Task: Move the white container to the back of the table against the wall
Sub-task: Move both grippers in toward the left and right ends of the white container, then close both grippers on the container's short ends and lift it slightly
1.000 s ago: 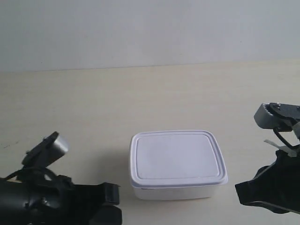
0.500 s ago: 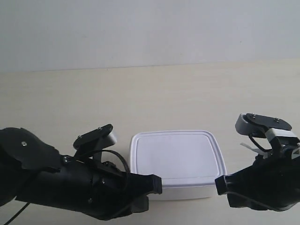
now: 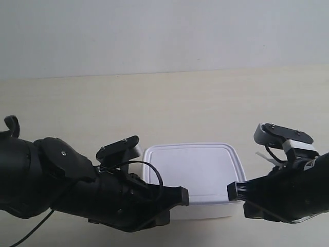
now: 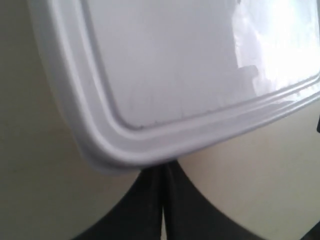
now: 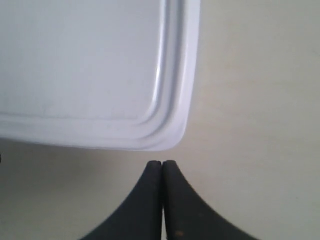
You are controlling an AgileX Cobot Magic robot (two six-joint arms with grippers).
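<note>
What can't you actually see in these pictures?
- What the white container holds: its lid covers it in every view.
- Left gripper tips, left wrist view: hidden beneath the lid's corner, so touch is unclear.
- Container's near corner: behind the arm at the exterior view's left.
- Both arms' bases: cut off by the exterior view's edges.

white container (image 3: 190,172) on table (image 3: 205,98), wall (image 3: 164,36) well behind.

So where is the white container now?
In the exterior view the white container sits low in the middle of the table, between the claw at the view's left and the claw at its right, far from the wall.
</note>
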